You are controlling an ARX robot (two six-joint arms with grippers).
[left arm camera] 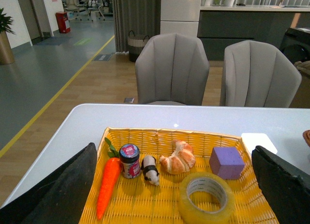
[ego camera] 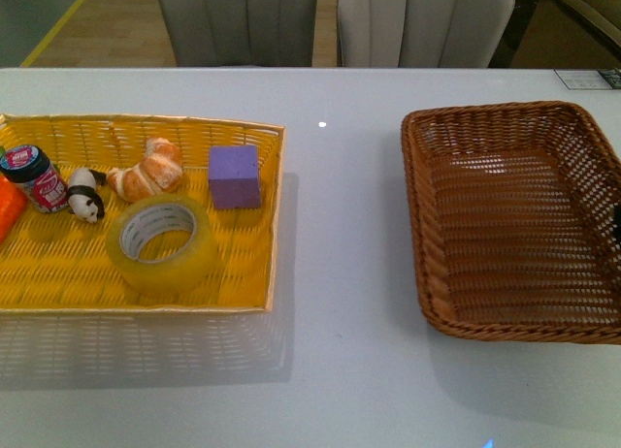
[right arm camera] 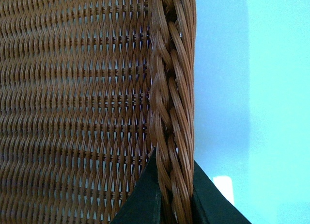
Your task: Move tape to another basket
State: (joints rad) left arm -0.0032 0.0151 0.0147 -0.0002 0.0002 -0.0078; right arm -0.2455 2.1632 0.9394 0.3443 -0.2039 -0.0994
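Note:
The tape (ego camera: 163,242), a wide yellowish roll with a white core, lies flat in the yellow basket (ego camera: 276,225), just in front of the purple cube (ego camera: 235,176). In the left wrist view the tape (left arm camera: 207,197) sits low between the two black fingers (left arm camera: 58,190). My left gripper (left arm camera: 174,153) hangs open above and in front of that basket, touching nothing. The dark brown wicker basket (ego camera: 417,186) stands on the right of the table with nothing in it. My right gripper (right arm camera: 174,158) is shut on its braided rim (right arm camera: 172,88), one finger inside the wall and one outside.
Sharing the yellow basket are a croissant (ego camera: 146,172), a toy panda (ego camera: 85,194), a small jar (ego camera: 37,176) and an orange carrot (left arm camera: 107,185). Bare white table (ego camera: 340,273) separates the two baskets. Two grey chairs (ego camera: 238,21) stand behind the table's far edge.

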